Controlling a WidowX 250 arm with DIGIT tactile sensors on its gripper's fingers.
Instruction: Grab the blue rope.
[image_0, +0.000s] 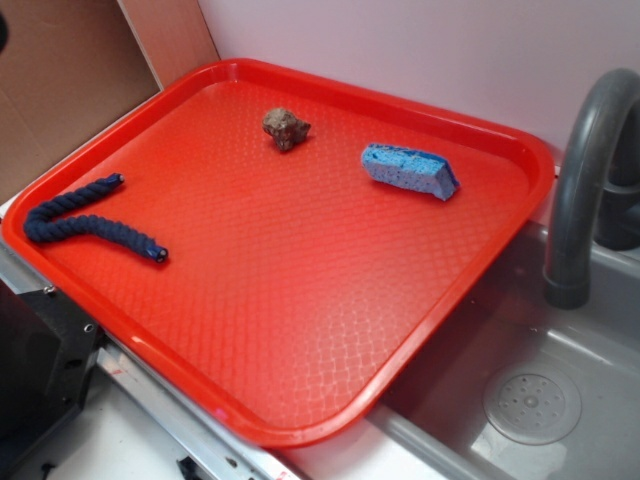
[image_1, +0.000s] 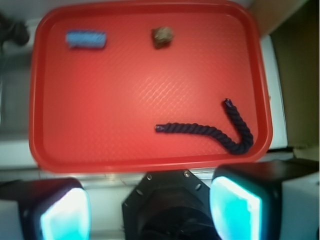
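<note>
The dark navy twisted rope (image_1: 215, 131) is lying on the red plastic tray (image_1: 100, 125), near its edge, its long run lying crosswise and hooking upward at one end. The black gripper (image_1: 150, 207) is hovering apart from it, jaws spread wide, apparently well above.

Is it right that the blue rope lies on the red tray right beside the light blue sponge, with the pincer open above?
Not quite. The blue rope lies on the red tray, but far from the light blue sponge, near the opposite edge, as the exterior view shows. The pincer is open above.
</note>
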